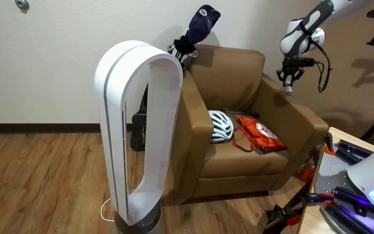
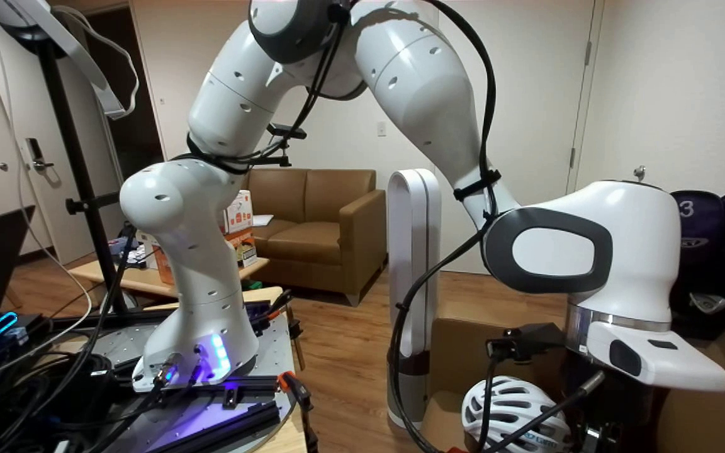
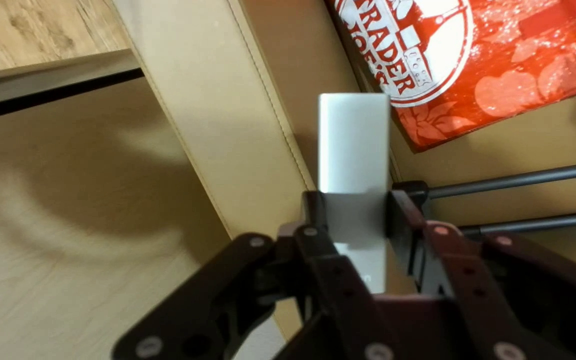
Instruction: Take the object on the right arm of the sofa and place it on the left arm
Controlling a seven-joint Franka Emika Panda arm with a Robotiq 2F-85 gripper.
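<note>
The brown armchair (image 1: 229, 76) stands against the wall, with a broad padded arm on each side. My gripper (image 1: 289, 79) hangs above the rear part of the arm (image 1: 299, 109) at the right of that exterior view. In the wrist view, my gripper (image 3: 353, 220) is shut on a flat, narrow silver-white object (image 3: 354, 142), with one finger on each side. The object also shows below the fingers in an exterior view (image 1: 288, 88), apart from the arm. The opposite arm (image 1: 197, 110) has nothing visible on it. In an exterior view, the gripper's fingers are out of frame.
A tall white ring-shaped fan (image 1: 109, 107) stands beside the armchair. A white helmet (image 1: 221, 125), a red bag (image 1: 261, 133) and a dark bar (image 1: 241, 113) lie on the seat. Golf clubs (image 1: 201, 24) rise behind one arm. The robot's table (image 1: 310, 221) has clamps along its edge.
</note>
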